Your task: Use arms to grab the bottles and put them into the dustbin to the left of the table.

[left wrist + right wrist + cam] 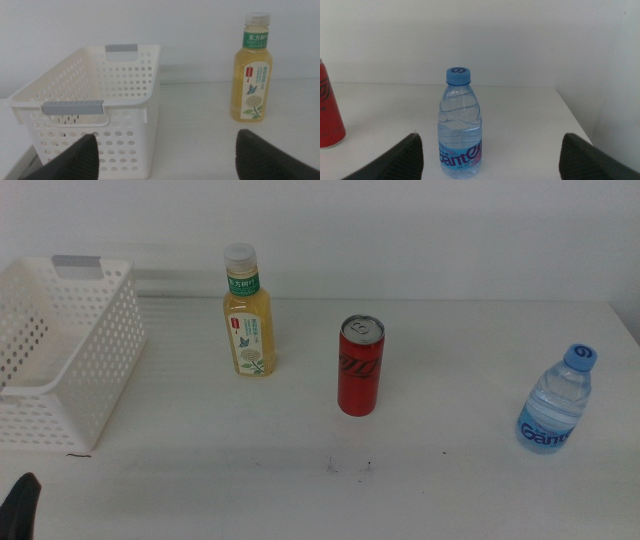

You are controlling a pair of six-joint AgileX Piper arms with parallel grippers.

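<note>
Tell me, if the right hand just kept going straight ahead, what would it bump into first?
Most likely the water bottle: it stands upright between the open right hand's two jaws, dead ahead, though how far off is hard to judge.

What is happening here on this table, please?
Nothing is being held yet. The yellow tea bottle with a white cap, the slim red can and the small clear water bottle with a blue cap all stand upright on the white table. The white perforated plastic basket has no bottle inside. The left gripper faces basket and tea bottle, the right gripper the water bottle, both open.
</note>
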